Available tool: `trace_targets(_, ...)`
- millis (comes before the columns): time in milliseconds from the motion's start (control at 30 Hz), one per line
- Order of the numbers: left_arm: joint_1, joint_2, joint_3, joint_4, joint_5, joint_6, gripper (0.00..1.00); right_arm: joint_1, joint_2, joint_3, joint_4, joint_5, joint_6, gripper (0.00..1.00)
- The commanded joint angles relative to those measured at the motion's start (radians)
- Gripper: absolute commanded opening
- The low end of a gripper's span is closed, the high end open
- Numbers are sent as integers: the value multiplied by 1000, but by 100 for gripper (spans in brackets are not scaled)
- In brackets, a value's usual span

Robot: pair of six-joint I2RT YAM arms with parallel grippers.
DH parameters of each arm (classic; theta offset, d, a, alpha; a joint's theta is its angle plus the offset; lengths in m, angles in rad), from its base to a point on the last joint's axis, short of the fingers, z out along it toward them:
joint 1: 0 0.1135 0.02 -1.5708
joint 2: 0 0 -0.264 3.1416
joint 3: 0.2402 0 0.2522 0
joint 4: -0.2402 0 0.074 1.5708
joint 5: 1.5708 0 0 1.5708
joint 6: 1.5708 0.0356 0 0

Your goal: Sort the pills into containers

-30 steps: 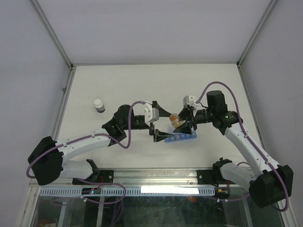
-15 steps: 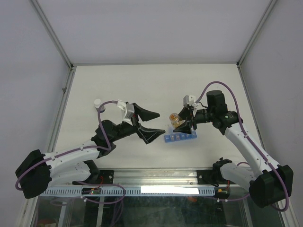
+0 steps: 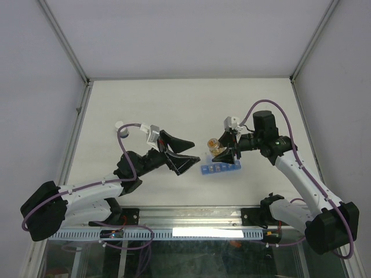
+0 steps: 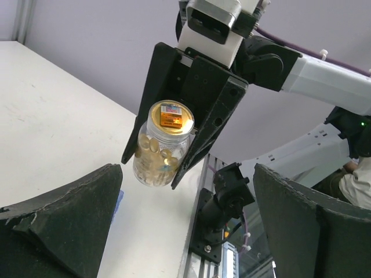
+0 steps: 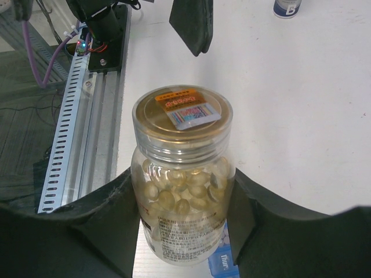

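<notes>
My right gripper (image 3: pixel 223 149) is shut on a clear bottle (image 3: pixel 214 145) of yellow softgel pills and holds it tilted above the table. The bottle has a clear screw cap on top with a gold layer under it, as the right wrist view (image 5: pixel 182 191) and the left wrist view (image 4: pixel 161 150) show. The blue pill-organiser strip (image 3: pixel 219 169) lies on the table just below the bottle; one end shows under the bottle (image 5: pixel 223 263). My left gripper (image 3: pixel 186 153) is open and empty, to the left of the bottle and pointing at it.
A small bottle with a white cap and a dark label (image 3: pixel 120 125) stands at the left of the table, partly behind the left arm's cable, and shows far off in the right wrist view (image 5: pixel 287 7). The metal rail (image 5: pixel 87 104) runs along the table's near edge.
My left gripper has drawn back to the left, away from the bottle and the organiser, and stands open. The right arm and the bottle have not moved.
</notes>
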Motion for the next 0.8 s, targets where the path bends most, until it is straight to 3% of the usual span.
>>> trace_targets(0, -4, -45, 10, -16, -78, -38, 99, -7, -4, 36, 46, -13, 3, 0)
trace_targets(333, -110, -71, 146, -321, -299, 85, 99, -8, -1, 34, 49, -8, 3, 0)
trace_targets(767, -119, -62, 240, -401, -262, 178, 99, -10, 0, 33, 51, -8, 4, 0)
